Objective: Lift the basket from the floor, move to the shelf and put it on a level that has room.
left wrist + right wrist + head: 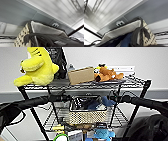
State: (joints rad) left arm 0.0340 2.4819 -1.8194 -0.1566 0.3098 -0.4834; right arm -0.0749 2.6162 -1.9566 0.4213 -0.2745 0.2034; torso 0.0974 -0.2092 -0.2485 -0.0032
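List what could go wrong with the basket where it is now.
1. The basket sits between both arms just under the rack's top tier; lifting it higher may knock that tier and shake the yellow plush or cardboard box off.
2. The things inside the basket stand above its rim and might catch or spill if it tilts.

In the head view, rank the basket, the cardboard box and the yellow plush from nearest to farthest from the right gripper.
From the right gripper:
1. Basket, directly beside it on the second tier.
2. Cardboard box, on the top tier, up and toward the middle.
3. Yellow plush, at the top tier's far left end.
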